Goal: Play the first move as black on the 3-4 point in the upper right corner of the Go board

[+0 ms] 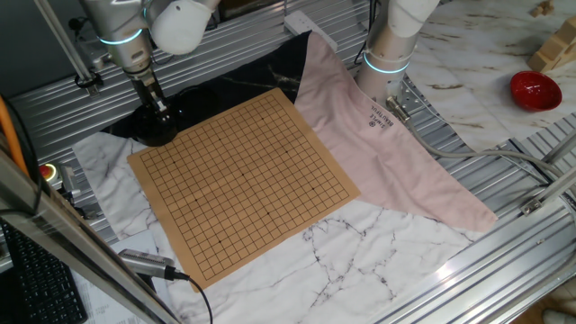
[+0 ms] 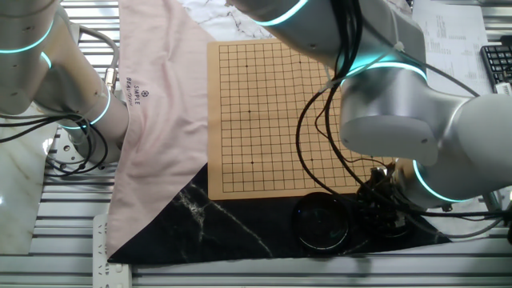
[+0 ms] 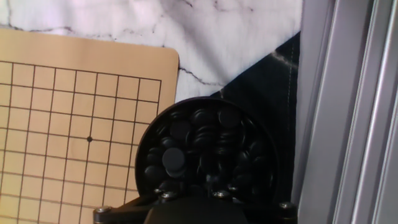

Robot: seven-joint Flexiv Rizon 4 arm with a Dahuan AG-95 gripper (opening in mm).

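Pink cloth (image 1: 378, 144) beside board; red bowl (image 1: 535, 90), possibly.

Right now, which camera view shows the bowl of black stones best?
The hand view: it looks straight down into the bowl, so single black stones can be told apart. In the other fixed view the bowl is only a dark round shape. In one fixed view the arm hides it.

Glossy white-and-grey jointed robot arm (image 2: 384, 96): rounded housings, glowing cyan rings at the joints, black cables looped alongside; black gripper (image 1: 160, 112) body with silver screw heads.
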